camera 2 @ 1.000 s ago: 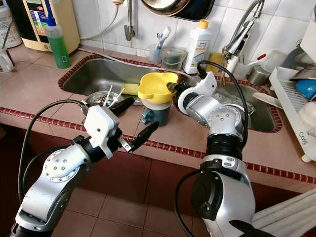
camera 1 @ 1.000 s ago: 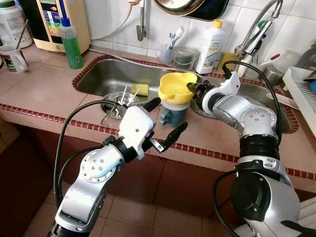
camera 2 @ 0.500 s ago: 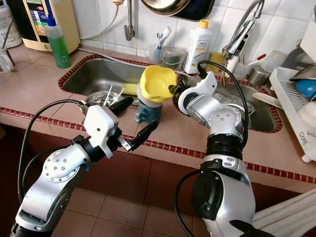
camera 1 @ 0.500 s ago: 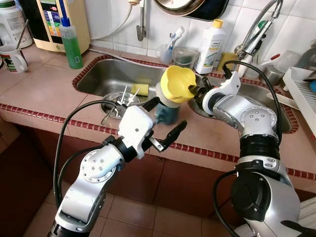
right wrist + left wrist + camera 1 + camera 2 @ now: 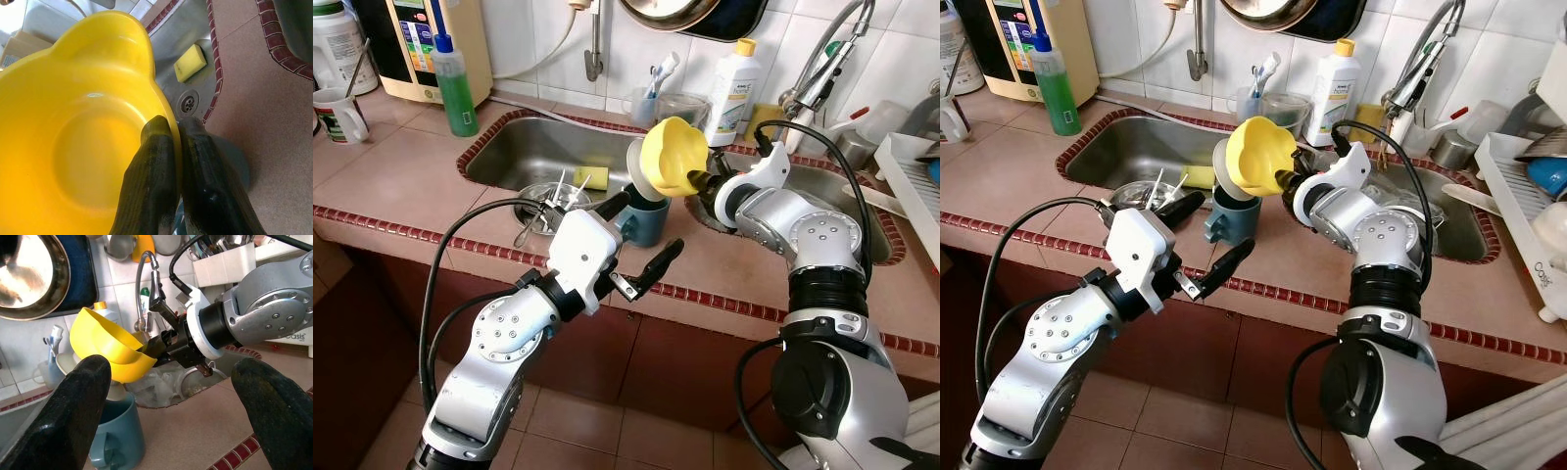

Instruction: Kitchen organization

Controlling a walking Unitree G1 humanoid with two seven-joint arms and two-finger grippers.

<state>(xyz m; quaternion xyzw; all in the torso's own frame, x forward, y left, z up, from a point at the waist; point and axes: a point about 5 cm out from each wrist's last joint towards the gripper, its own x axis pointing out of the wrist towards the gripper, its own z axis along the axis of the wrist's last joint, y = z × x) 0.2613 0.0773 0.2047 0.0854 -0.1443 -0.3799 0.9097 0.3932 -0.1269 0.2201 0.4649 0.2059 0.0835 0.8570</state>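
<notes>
Pinching the yellow bowl's [image 5: 672, 157] rim, right gripper [image 5: 172, 147] tilts it above the teal mug [image 5: 644, 217] — left gripper [image 5: 644, 238] fingers spread, empty.

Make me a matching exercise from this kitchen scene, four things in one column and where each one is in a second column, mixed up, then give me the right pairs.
Things:
1. yellow bowl
2. teal mug
3. yellow sponge
4. green bottle

Places:
A. lying inside the sink
B. standing on the counter ledge before the sink
C. pinched at its rim by the right gripper, tilted on its side
D. standing on the counter at the sink's left back corner

Pairs: 1-C, 2-B, 3-A, 4-D
</notes>
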